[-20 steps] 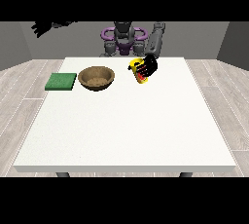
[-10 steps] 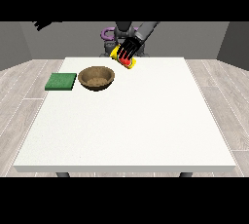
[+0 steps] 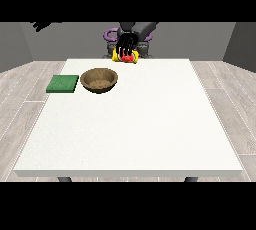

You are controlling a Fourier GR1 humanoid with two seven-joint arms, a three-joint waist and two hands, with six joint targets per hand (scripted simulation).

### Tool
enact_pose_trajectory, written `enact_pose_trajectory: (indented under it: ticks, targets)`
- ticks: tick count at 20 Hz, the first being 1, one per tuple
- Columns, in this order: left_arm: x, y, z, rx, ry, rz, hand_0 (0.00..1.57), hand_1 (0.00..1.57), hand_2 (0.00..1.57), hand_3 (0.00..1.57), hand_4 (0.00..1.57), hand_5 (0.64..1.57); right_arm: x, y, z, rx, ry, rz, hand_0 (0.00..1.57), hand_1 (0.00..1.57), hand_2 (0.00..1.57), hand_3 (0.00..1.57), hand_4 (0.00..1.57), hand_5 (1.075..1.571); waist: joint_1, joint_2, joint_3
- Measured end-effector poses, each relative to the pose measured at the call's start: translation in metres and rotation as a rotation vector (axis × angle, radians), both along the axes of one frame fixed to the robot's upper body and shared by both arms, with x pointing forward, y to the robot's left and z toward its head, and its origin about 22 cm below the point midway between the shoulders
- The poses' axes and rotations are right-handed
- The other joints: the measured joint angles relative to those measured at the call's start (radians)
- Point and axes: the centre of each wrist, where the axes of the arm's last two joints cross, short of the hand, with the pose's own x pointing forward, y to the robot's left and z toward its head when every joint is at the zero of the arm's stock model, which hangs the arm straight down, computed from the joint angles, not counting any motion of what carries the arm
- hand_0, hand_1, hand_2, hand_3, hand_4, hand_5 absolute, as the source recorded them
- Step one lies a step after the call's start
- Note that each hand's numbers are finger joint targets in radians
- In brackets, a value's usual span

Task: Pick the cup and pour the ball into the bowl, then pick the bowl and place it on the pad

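You see one hand (image 3: 44, 24) raised far to the left of the worktop (image 3: 135, 124); its fingers cannot be told. The green pad (image 3: 63, 84) and wooden bowl (image 3: 100, 80) lie below-left of the other hand (image 3: 127, 43), which grasps the tilted yellow-red cup (image 3: 126, 56).

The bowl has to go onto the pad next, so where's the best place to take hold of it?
Probably the wooden bowl's rim on its right side, coming from above: it sits upright and open, that side is bare table, and the green pad lies close on its left.
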Motion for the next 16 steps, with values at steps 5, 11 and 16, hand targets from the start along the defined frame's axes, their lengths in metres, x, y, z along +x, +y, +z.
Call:
enact_pose_trajectory:
  ticks: [5, 11, 16]
  targets:
    - [-0.001, -0.009, 0.005, 0.143, 0.002, 0.001, 0.0, 0.0, 1.57, 1.35, 0.8, 1.547, -0.011, -0.012, -0.013, -0.006, 0.031, -0.027, 0.0, 0.0, 0.0, 0.24, 0.44, 1.57, 0.034, -0.024, -0.0007]
    - [0.007, -0.012, 0.022, 0.279, -0.059, 0.025, 0.89, 0.89, 1.57, 1.52, 0.56, 1.541, -0.011, -0.011, -0.017, 0.011, 0.025, -0.039, 0.0, 0.0, 0.0, 0.43, 0.43, 1.571, 0.048, -0.001, -0.0013]
    - [0.006, -0.02, 0.025, 0.377, -0.095, 0.01, 0.0, 0.0, 0.72, 1.5, 0.55, 1.55, -0.006, 0.0, -0.017, 0.019, -0.011, -0.028, 0.0, 0.0, 0.0, 0.4, 0.45, 1.57, 0.046, 0.036, -0.0012]
